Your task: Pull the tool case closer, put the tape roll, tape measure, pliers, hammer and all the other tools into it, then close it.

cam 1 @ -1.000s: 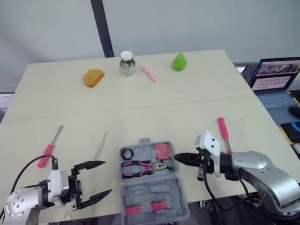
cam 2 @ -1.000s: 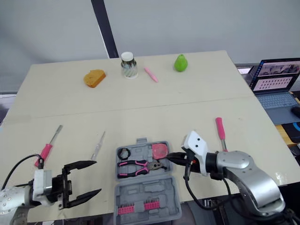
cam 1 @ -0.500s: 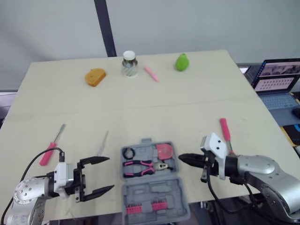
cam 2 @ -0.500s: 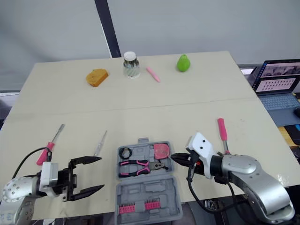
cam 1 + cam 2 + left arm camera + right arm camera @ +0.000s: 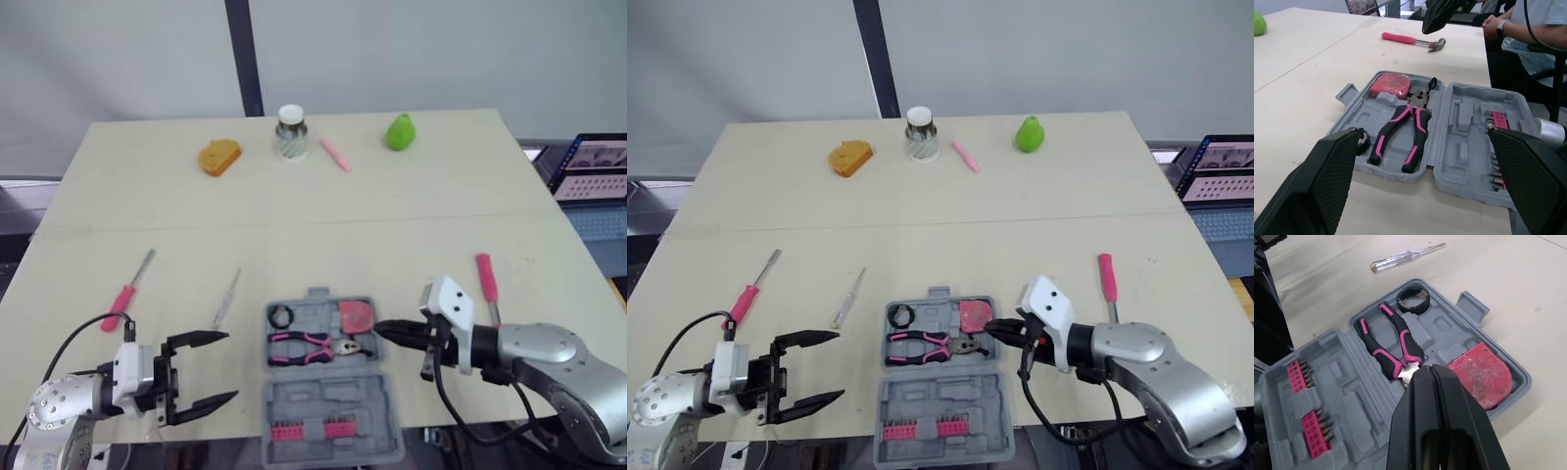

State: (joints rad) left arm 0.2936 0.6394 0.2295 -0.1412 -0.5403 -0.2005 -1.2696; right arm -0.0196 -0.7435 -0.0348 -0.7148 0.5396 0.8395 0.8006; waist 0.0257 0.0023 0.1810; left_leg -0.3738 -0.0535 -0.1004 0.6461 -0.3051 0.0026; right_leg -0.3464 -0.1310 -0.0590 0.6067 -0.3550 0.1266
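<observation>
Right gripper: pinched shut, empty, hovering at the open tool case's right rim, lower centre. Hammer just right of it, handle running up-frame, head probably behind that wrist. Nearer this arm. Left gripper: spread wide, lower left.

This looks like a robotics lab or test room in an office setting. A bare pale table stands before a plain grey wall with a black post running up it, and an open laptop sits off the table at the right. Spread well apart on the table is an odd set of props: a green pear, a small jar and an orange bread-like piece at the far side, and an open grey tool case at the near edge. The left wrist view shows a person seated close by the table.
</observation>
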